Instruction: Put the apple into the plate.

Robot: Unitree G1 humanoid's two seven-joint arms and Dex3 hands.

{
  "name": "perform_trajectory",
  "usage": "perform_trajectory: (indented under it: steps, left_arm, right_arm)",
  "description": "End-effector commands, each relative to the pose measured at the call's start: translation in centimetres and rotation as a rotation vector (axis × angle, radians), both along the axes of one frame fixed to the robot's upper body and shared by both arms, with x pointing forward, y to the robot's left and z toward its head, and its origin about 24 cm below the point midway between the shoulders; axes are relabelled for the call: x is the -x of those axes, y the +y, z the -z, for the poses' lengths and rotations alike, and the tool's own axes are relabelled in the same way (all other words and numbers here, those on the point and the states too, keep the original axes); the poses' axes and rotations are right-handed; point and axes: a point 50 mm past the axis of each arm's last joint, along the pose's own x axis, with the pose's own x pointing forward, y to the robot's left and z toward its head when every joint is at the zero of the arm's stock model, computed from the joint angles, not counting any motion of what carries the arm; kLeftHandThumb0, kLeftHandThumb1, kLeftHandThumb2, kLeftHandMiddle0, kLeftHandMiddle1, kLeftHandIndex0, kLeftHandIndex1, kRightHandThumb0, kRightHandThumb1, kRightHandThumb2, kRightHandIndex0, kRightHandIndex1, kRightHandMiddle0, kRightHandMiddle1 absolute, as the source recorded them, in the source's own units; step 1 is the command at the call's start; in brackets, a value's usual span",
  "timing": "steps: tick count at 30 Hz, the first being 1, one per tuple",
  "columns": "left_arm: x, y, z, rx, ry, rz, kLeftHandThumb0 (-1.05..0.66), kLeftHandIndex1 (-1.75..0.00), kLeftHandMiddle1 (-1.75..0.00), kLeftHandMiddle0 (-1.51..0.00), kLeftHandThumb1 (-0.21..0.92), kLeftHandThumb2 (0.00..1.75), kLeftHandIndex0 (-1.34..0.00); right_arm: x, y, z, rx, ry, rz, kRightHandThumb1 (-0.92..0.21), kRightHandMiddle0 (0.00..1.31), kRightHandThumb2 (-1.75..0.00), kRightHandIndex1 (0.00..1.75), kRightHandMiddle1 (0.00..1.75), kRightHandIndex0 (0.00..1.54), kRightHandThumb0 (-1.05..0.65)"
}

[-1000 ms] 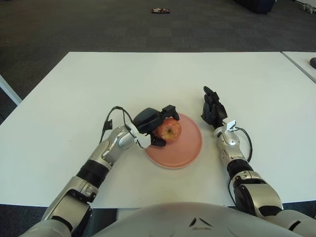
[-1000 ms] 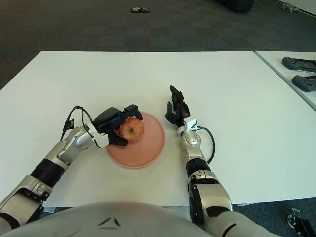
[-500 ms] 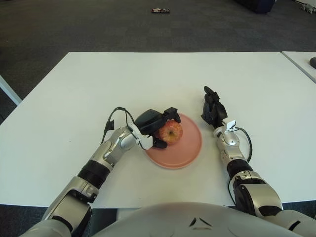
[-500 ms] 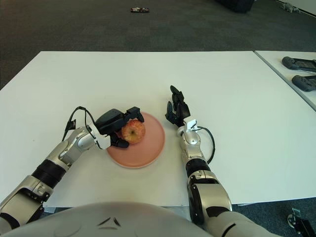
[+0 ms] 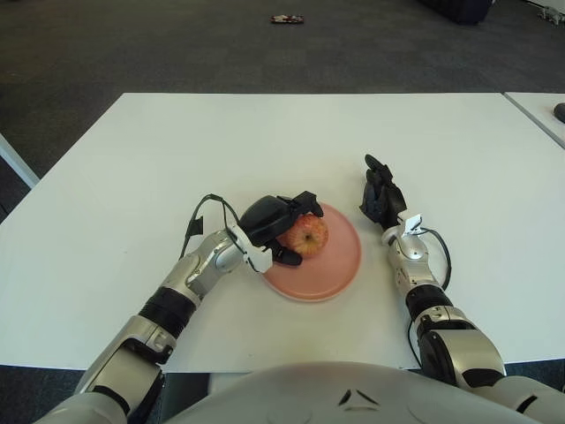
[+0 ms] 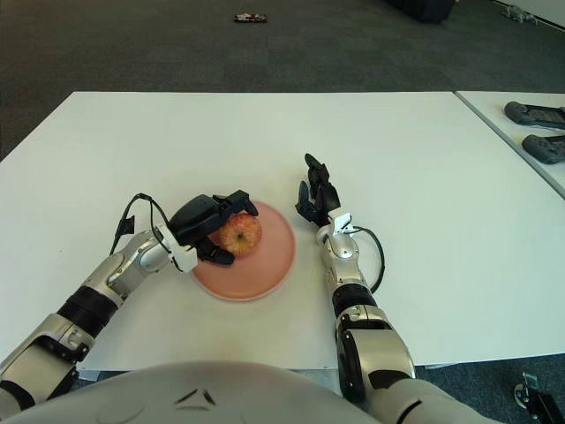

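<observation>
A red-yellow apple [image 5: 309, 235] sits in the left half of the pink plate [image 5: 334, 268] in the middle of the white table [image 5: 265, 141]. My left hand [image 5: 293, 230] reaches in from the left and is curled around the apple's left side. Its upper fingers [image 5: 305, 201] lie over the top of the fruit and the thumb is under its lower left edge. My right hand [image 5: 380, 196] shows just right of the plate with its fingers stretched up and apart, holding nothing.
A second white table [image 6: 521, 88] stands at the right, with two dark handheld devices [image 6: 537, 115] on it. A small dark object [image 6: 250, 17] lies on the carpet far behind. Bare table surface surrounds the plate.
My left hand has shifted the apple slightly right and further onto the plate, and the hand has turned a little over it. The right hand has not moved.
</observation>
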Motion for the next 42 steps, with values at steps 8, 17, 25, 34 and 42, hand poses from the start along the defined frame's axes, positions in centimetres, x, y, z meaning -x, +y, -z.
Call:
perform_trajectory:
  steps: [8, 17, 25, 34, 42]
  left_arm:
    - [-0.6, 0.7, 0.1, -0.037, -0.021, 0.016, -1.05, -0.02, -0.01, 0.00, 0.92, 0.45, 0.00]
    - [-1.0, 1.2, -0.1, 0.034, 0.001, 0.000, -1.05, 0.00, 0.00, 0.00, 0.92, 0.48, 0.00]
    - [-1.1, 1.3, -0.3, 0.078, 0.006, -0.001, -1.05, 0.00, 0.00, 0.00, 0.92, 0.53, 0.00]
    - [-1.0, 2.8, -2.3, 0.134, 0.028, 0.007, -1.05, 0.00, 0.00, 0.00, 0.92, 0.56, 0.00]
    - [-1.3, 5.8, -7.2, 0.367, 0.136, 0.003, -1.05, 0.00, 0.00, 0.00, 0.92, 0.65, 0.00]
  right_arm:
    - [1.3, -0.2, 2.1, 0.025, 0.096, 0.015, -0.92, 0.00, -0.87, 0.00, 0.26, 0.05, -0.65]
    - [1.3, -0.3, 2.1, 0.026, 0.091, 0.024, -0.92, 0.00, -0.86, 0.00, 0.29, 0.05, -0.63]
    - [1.3, -0.4, 2.2, 0.019, 0.091, 0.030, -0.92, 0.00, -0.86, 0.01, 0.31, 0.06, -0.61]
    - [1.3, -0.6, 2.3, 0.008, 0.103, 0.029, -0.85, 0.00, -0.93, 0.00, 0.33, 0.07, -0.53]
    - [1.4, -0.4, 2.2, -0.007, 0.103, 0.025, -0.64, 0.00, -1.20, 0.00, 0.40, 0.08, -0.49]
